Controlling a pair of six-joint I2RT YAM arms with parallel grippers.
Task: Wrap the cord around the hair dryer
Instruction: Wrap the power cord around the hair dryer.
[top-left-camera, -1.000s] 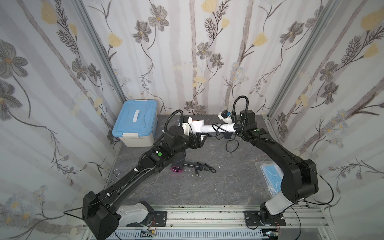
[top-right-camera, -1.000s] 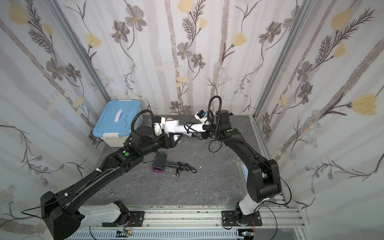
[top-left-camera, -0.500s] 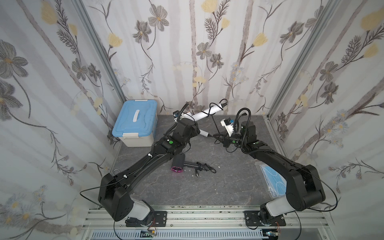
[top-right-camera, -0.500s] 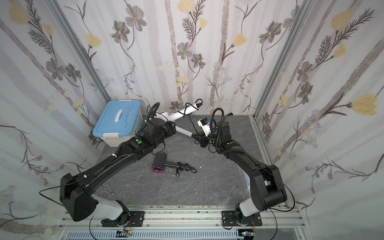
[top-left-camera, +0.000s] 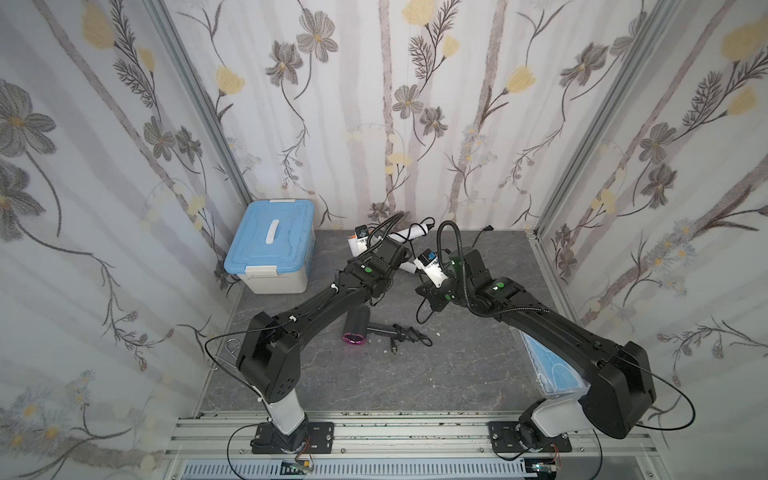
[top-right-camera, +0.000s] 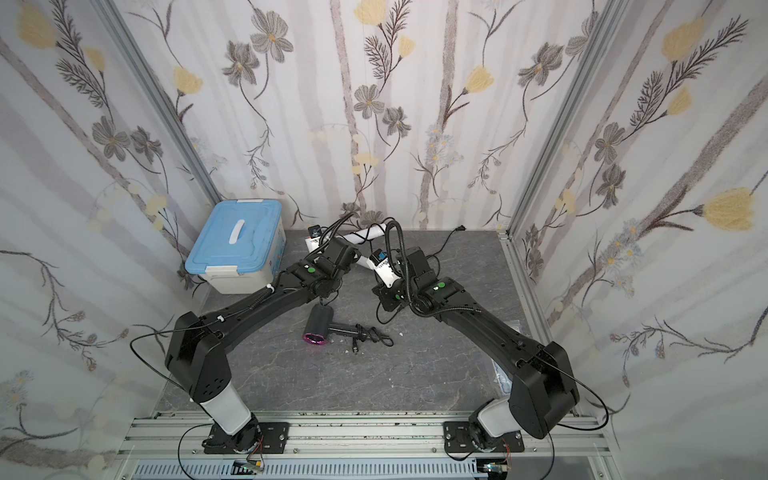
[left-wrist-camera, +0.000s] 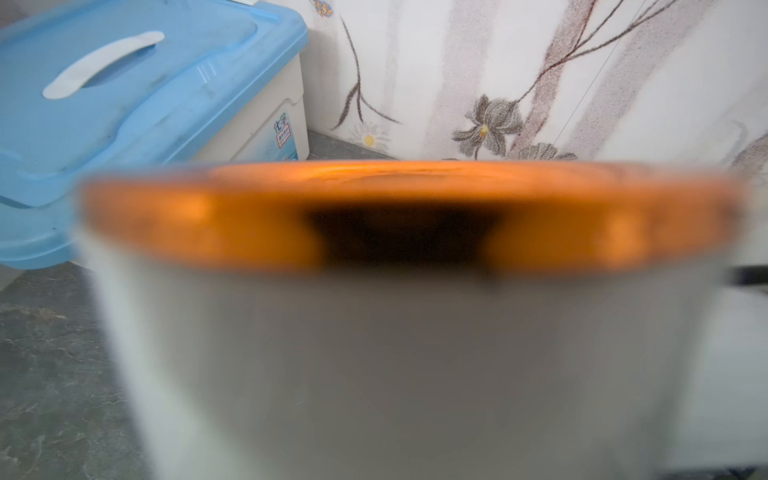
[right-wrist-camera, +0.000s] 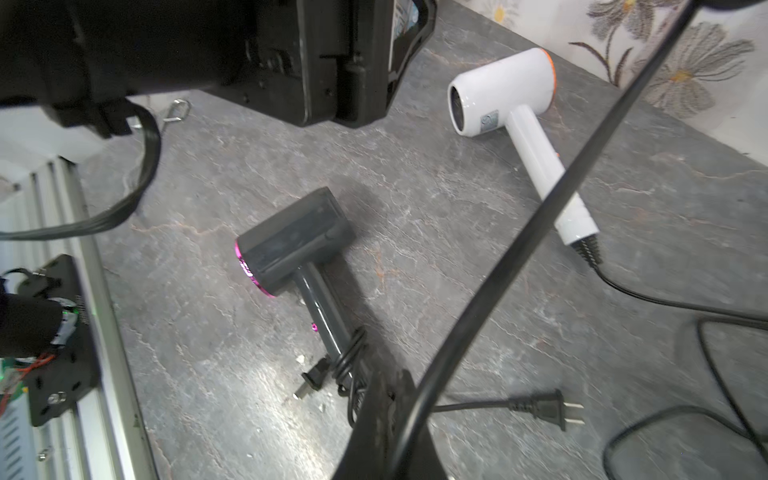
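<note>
The white hair dryer (right-wrist-camera: 503, 91) with an orange rear ring sits low at the back of the table, its handle (top-left-camera: 409, 232) pointing to the right. Its barrel (left-wrist-camera: 395, 353) fills the left wrist view and hides the jaws of my left gripper (top-left-camera: 380, 249), which holds it. The black cord (right-wrist-camera: 490, 282) runs taut out of my right gripper (right-wrist-camera: 392, 399), which is shut on it above the table's middle (top-left-camera: 432, 297). More cord lies in loose loops (right-wrist-camera: 706, 332), and its plug (right-wrist-camera: 544, 409) rests on the table.
A black hair dryer (top-left-camera: 357, 326) with a pink ring lies mid-table, its own cord bundled on the handle (right-wrist-camera: 351, 357). A blue-lidded box (top-left-camera: 270, 245) stands at the back left. A blue mask pack (top-left-camera: 548, 374) lies under the right arm. A metal clip (top-left-camera: 232, 347) lies front left.
My left arm carried the white dryer from the middle to the back of the table. My right gripper, still shut on the cord, drew away from the handle toward the front and lower.
</note>
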